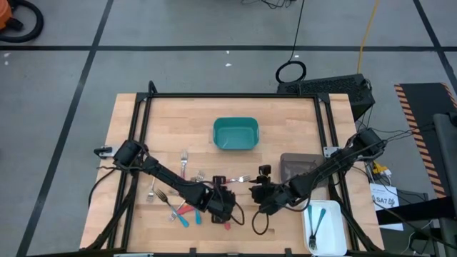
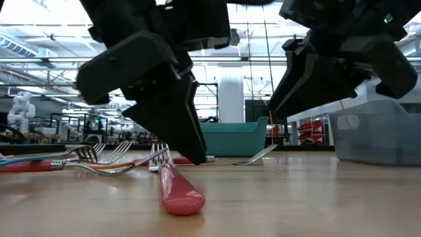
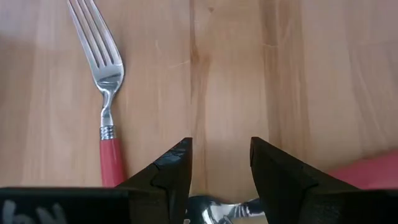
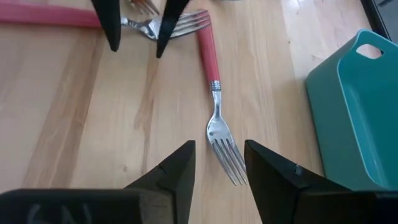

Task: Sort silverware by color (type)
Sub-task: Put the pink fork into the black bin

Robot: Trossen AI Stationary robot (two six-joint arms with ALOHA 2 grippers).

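Several forks with red, orange and blue handles lie on the wooden table left of centre. My left gripper stands open and low over the table. Its fingers are on either side of the metal neck of a red-handled fork, and I see no touch. Another red fork lies beside it. My right gripper hangs open above the table, with the tines of a red-handled fork showing between its fingertips. In the low view a red handle lies flat under the left gripper.
A teal bin stands at the middle far side and a grey bin at the right. At the near right, a white tray holds two blue-handled utensils. The two grippers stand close together near the table's front.
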